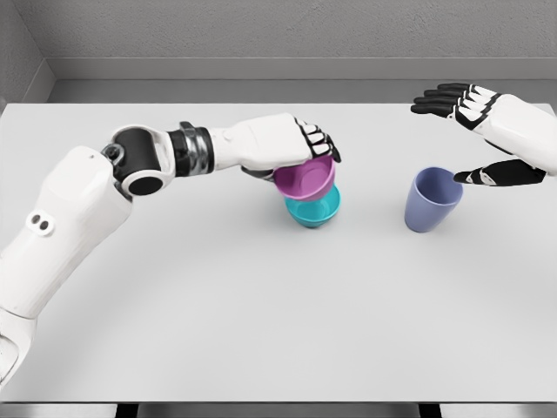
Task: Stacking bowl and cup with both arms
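Observation:
A purple bowl (306, 178) is held tilted above a teal bowl (315, 209) near the middle of the white table (261, 322). My left hand (306, 146) lies over the purple bowl's far rim, fingers curled on it. A blue-grey cup (432, 199) stands upright to the right of the bowls. My right hand (470, 135) hovers just beyond and right of the cup, fingers spread, thumb (492, 174) near the cup's rim, holding nothing.
The table's far edge meets a grey wall (261, 35) behind the hands. The left arm (78, 209) stretches across the table's left half.

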{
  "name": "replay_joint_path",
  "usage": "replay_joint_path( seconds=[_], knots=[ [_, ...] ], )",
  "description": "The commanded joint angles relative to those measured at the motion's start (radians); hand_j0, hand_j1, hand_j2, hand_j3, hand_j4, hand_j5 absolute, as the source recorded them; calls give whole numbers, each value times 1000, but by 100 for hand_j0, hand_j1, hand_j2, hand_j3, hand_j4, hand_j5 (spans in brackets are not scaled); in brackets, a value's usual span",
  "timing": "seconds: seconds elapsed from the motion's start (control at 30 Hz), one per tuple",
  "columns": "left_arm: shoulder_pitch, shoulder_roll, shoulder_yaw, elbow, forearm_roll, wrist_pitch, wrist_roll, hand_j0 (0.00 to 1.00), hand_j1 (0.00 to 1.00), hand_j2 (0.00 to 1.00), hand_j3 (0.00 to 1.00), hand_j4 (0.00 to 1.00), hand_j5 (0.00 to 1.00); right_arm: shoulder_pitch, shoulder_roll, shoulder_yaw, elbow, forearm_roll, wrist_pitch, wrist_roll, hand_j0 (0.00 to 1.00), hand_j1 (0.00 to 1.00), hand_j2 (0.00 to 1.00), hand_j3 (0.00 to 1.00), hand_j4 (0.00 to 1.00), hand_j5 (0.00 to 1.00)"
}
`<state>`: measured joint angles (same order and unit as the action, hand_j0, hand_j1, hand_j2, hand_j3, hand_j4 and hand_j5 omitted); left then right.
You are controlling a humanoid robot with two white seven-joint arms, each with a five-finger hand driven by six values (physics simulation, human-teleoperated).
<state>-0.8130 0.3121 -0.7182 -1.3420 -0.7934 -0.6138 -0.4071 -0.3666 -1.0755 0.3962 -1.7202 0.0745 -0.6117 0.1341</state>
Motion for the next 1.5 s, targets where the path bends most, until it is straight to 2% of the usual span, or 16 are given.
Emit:
replay_joint_path(
  seconds=[0.0, 0.27, 0.4, 0.53, 0.63, 0.7, 0.83, 0.97, 1.23, 1.3, 1.4, 1.47],
  knots=[
    [0, -30, -1, 26, -26, 3, 2, 45, 45, 45, 45, 45, 45, 0, -1, 0, 1, -7, 1, -1, 100, 100, 100, 100, 100, 100],
    [2, -31, -14, 26, -50, 3, 1, 48, 48, 48, 48, 48, 48, 0, -1, -2, -1, -7, 1, -1, 100, 100, 100, 100, 100, 100],
    [2, -30, -14, 26, -52, 3, -1, 57, 57, 57, 57, 57, 57, 0, -1, 0, 1, -7, 1, -1, 100, 100, 100, 100, 100, 100],
    [2, -31, -14, 26, -76, 3, -1, 61, 61, 61, 61, 61, 61, 0, -1, 0, 1, -7, 1, -1, 100, 100, 100, 100, 100, 100],
    [3, -33, -21, 26, -76, 3, -1, 70, 70, 70, 70, 70, 70, 0, -1, -2, 1, -7, 1, -1, 100, 100, 100, 100, 100, 100],
    [3, -36, -21, 26, -76, 3, -1, 86, 86, 86, 86, 86, 86, 2, -1, 0, 1, -7, 1, -1, 100, 100, 100, 100, 100, 100],
    [3, -37, -21, 26, -86, 3, -1, 96, 96, 96, 96, 96, 96, 3, -1, -2, 1, -7, 1, -1, 100, 100, 100, 100, 100, 100],
    [2, -37, -21, 26, -87, 3, -1, 100, 100, 100, 100, 100, 100, 3, -1, -2, 1, -7, 1, -1, 100, 100, 100, 100, 100, 100],
    [2, -30, -18, 38, -81, 3, 1, 100, 100, 100, 100, 100, 100, 5, -1, -2, 1, -7, 1, -1, 100, 100, 100, 100, 100, 100],
    [-5, -16, -10, 35, -66, 3, 4, 100, 100, 100, 100, 100, 100, 5, -1, -2, 1, -7, 1, -1, 100, 100, 100, 100, 100, 100],
    [-6, 65, -9, 27, 82, 3, 4, 100, 100, 100, 100, 100, 100, 5, -1, -5, 2, -7, 1, -1, 100, 100, 100, 100, 100, 100],
    [-18, 134, -10, 24, 213, 3, 4, 100, 100, 100, 100, 100, 100, 6, -1, -7, 2, -7, 1, -1, 100, 100, 100, 100, 100, 100]
  ],
)
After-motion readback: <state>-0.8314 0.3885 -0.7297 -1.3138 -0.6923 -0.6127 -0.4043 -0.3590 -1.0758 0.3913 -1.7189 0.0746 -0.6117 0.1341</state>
